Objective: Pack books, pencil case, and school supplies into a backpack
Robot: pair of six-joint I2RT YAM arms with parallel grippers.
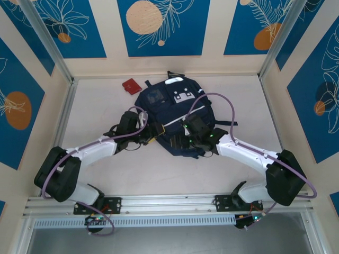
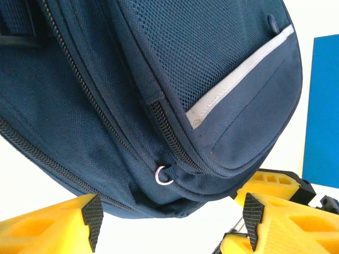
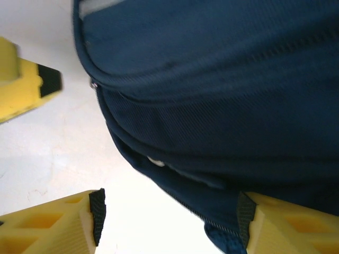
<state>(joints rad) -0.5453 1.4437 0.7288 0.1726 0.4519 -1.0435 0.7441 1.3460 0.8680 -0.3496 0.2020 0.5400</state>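
Note:
The navy backpack (image 1: 175,114) lies flat in the middle of the table, its white stripe (image 2: 238,74) across the front pocket. My left gripper (image 1: 154,132) is at its near-left edge. In the left wrist view this gripper (image 2: 169,225) stands open just below the fabric edge, near a metal zip ring (image 2: 164,174), with nothing between the pads. My right gripper (image 1: 188,138) is at the near-right edge. Seen from its wrist, the right gripper (image 3: 169,222) is open, and the backpack's (image 3: 212,106) hem rests against one fingertip (image 3: 243,219). The books are out of view.
A small flat red item (image 1: 129,85) lies on the table behind the backpack's left corner; I cannot tell whether it is the pencil case. Blue-patterned walls and metal posts close the table on three sides. The other gripper's yellow finger (image 3: 24,90) is close by.

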